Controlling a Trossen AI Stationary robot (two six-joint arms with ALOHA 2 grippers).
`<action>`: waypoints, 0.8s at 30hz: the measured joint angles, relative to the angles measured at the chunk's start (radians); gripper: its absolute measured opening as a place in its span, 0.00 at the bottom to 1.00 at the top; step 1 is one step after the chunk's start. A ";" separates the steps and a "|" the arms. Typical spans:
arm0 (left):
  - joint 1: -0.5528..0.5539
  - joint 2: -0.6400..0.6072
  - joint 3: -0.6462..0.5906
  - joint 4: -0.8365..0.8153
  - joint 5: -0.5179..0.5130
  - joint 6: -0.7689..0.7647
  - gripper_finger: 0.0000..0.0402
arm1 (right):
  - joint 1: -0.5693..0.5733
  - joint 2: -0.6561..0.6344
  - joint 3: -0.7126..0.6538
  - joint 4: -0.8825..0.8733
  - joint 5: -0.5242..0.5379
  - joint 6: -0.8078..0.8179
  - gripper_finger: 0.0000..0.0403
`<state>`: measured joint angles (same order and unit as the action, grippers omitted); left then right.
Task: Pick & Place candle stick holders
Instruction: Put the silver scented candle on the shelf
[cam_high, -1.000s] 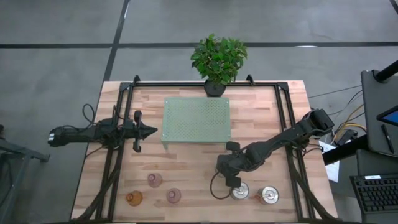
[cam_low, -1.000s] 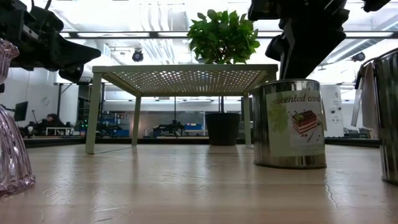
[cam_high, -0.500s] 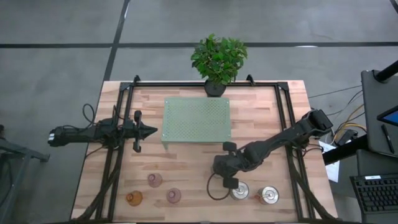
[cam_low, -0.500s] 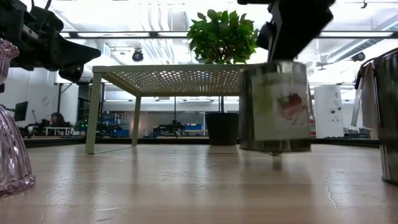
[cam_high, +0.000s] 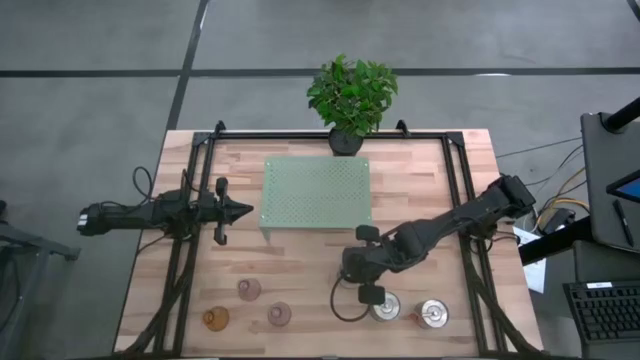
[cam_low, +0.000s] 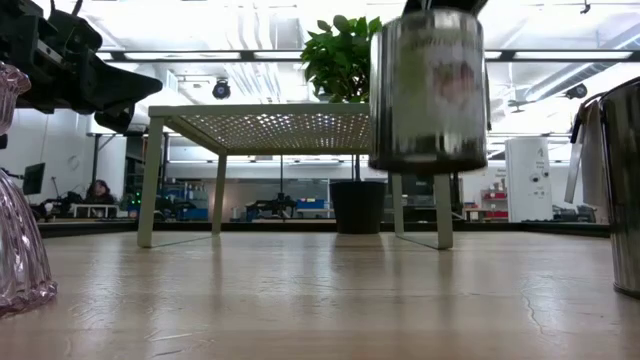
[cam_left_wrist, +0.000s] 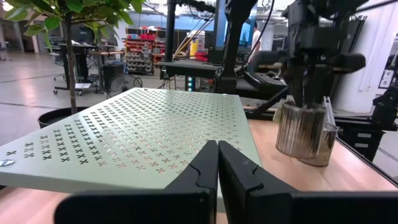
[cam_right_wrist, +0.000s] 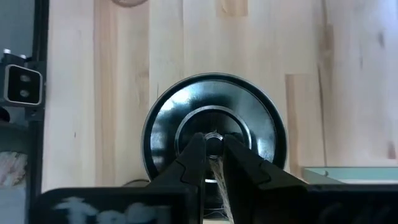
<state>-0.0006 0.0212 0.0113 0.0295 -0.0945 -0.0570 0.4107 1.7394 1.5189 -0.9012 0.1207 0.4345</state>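
Note:
My right gripper (cam_right_wrist: 213, 147) points down, shut on a shiny silver holder (cam_low: 428, 90) with a printed label, which is off the table in front of the pale green stand (cam_high: 315, 193). In the high view the gripper (cam_high: 356, 266) hides that holder. Two more silver holders (cam_high: 386, 307) (cam_high: 433, 315) stand near the front right. Two pinkish glass holders (cam_high: 248, 290) (cam_high: 279, 315) and an amber one (cam_high: 215, 319) stand at the front left. My left gripper (cam_high: 246, 211) is shut and empty, left of the stand. My right gripper pinches the small knob at the centre of the silver holder's top (cam_right_wrist: 214, 138) between its two fingers, from above, pointing down. The holder hangs upright below the fingers, its base (cam_low: 425, 165) clear of the table.
A black-potted leafy plant (cam_high: 350, 95) stands at the far edge behind the stand. Black rails (cam_high: 190, 250) run along the table's left and right sides. A pink glass holder (cam_low: 15, 200) stands close at the low view's left, a silver one (cam_low: 625, 190) at its right.
My right gripper has risen and gone a little toward the table's left and far edges, staying shut. The silver holder, which stood on the table a second ago, is now lifted clear and upright, nearer the green stand.

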 joint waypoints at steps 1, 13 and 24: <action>0.000 0.000 0.000 0.000 0.000 0.000 0.02 | -0.001 -0.001 0.018 -0.021 0.000 -0.001 0.08; 0.000 0.000 0.000 0.000 0.000 0.000 0.02 | -0.029 -0.003 0.255 -0.236 0.002 -0.046 0.08; 0.000 0.000 0.000 0.000 0.000 0.000 0.02 | -0.131 -0.003 0.452 -0.389 0.037 -0.148 0.08</action>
<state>-0.0006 0.0214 0.0113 0.0294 -0.0944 -0.0569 0.2797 1.7359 1.9708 -1.2897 0.1574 0.2870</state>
